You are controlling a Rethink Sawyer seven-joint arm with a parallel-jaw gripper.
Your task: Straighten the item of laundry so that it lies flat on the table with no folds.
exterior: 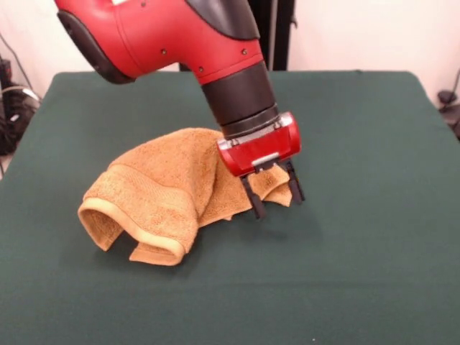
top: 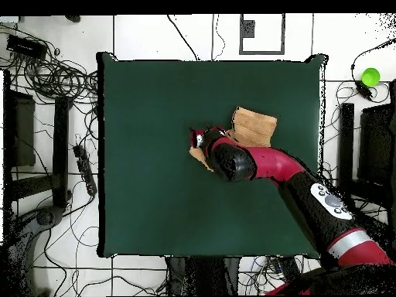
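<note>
The orange-tan towel [exterior: 169, 190] lies bunched in a hump on the dark green table [exterior: 359, 273], left of centre in the front view, with a rolled hemmed edge at its near left. One corner of it reaches right, between my gripper's fingers. My gripper [exterior: 279, 207] is low over the table at that corner, its two black fingers [exterior: 254, 200] standing apart on either side of the cloth. In the overhead view the arm covers much of the towel [top: 255, 125]; the gripper [top: 199, 140] shows at the towel's left end.
The table [top: 155, 193] is much larger than the towel. Cables and stands lie on the floor around it, and a green ball [top: 370, 76] sits off the table at the upper right in the overhead view.
</note>
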